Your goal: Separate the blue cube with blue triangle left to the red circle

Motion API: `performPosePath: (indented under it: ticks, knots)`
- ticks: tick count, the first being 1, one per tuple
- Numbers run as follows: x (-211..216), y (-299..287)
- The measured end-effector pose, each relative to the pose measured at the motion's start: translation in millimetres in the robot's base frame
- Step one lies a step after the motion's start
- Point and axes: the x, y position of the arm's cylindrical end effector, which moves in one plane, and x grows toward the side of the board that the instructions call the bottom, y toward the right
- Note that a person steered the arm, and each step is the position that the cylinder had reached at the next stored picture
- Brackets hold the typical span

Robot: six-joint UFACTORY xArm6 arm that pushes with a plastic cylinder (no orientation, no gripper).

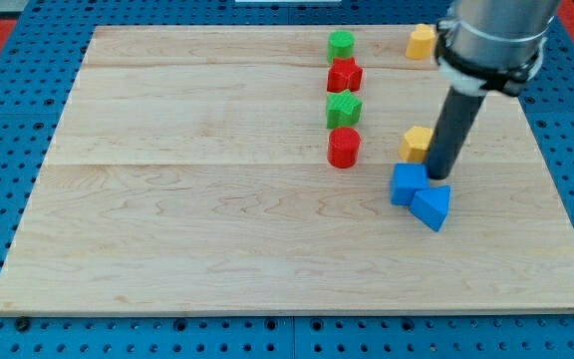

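Note:
The blue cube and the blue triangle lie touching each other at the view's right, the triangle to the lower right of the cube. The red circle stands to their upper left, apart from them. My tip is right above the two blue blocks, at the seam between them, touching or nearly touching both. The rod rises from there to the arm at the view's top right.
A yellow block sits just above the blue cube, partly behind the rod. A green star, a red star and a green circle line up above the red circle. Another yellow block is at the top edge.

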Motion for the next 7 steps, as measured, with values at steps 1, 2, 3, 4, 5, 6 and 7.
performPosePath:
  ticks: [1, 2, 3, 4, 5, 6, 7]
  knots:
    - [3.0, -28.3]
    - [18.6, 20.9]
    - [29.5, 41.3]
    - [36.2, -5.3]
    - [26.8, -74.5]
    - [26.8, -133.5]
    - [17.6, -159.6]
